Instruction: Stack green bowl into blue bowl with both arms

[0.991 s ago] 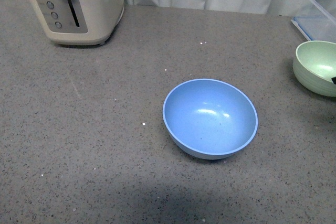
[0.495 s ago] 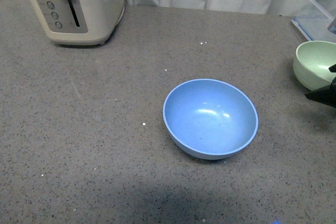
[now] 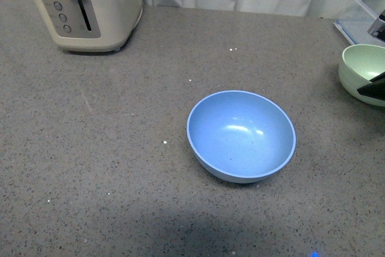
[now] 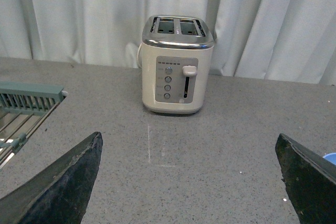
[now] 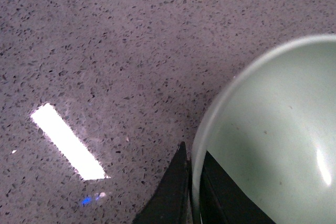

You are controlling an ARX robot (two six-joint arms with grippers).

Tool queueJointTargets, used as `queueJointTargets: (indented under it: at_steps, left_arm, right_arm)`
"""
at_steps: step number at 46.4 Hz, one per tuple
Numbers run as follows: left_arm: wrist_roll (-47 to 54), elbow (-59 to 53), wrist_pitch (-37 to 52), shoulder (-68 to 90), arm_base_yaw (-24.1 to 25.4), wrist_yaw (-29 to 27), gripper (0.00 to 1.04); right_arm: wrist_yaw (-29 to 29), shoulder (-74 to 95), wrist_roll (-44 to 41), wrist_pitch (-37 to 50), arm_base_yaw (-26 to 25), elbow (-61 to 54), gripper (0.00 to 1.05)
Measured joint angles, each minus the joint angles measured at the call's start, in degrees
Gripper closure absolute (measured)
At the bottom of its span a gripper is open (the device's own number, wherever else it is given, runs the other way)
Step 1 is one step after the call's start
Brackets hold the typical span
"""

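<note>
Grasp step: the right gripper's fingers are clamping the round pale-green matte bowl's rim at the worktop's far right, while the left gripper's fingers are gaping wide. Next, probably, lifting it over the central round sky-blue matte bowl.

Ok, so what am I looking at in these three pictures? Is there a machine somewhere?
It is a robot with two arms, each ending in a two-fingered hand. The wide picture comes from a camera on its body: a grey counter with a toaster, a blue bowl and, at the right edge, a green bowl. The other two come from cameras on its wrists. One looks out between the fingers of the open, empty left hand at the toaster. The other shows the right hand pinching the green bowl's rim.
</note>
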Motion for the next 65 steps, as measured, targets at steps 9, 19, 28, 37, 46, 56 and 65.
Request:
queueJointTargets:
  at_steps: [9,19,28,37,46,56,65]
  left_arm:
    - [0.0,0.0,0.0,0.0,0.0,0.0,0.06]
    - [0.0,0.0,0.0,0.0,0.0,0.0,0.06]
    - [0.0,0.0,0.0,0.0,0.0,0.0,0.06]
    - [0.0,0.0,0.0,0.0,0.0,0.0,0.06]
    - [0.0,0.0,0.0,0.0,0.0,0.0,0.06]
    - [0.0,0.0,0.0,0.0,0.0,0.0,0.06]
    - [0.0,0.0,0.0,0.0,0.0,0.0,0.06]
  right_arm:
    - [-0.6,-1.7,-1.2,-1.7,1.3,2.2,1.03]
    - [-5.5,-12.0,-1.8,-8.6,9.1,4.8,1.03]
    - [-8.1,-18.4,-2.4,-12.3,19.6,3.0,1.03]
    - [-9.4,-23.3,-3.3,-17.1,26.5,-1.9,1.03]
    - [-9.6,-24.8,-5.3,-21.2,29.2,-6.1,1.03]
    - [-9.2,-23.9,-5.7,-20.8,30.6,-8.0,1.03]
    - [-8.2,-21.5,-5.7,-19.7,30.7,-8.6,1.03]
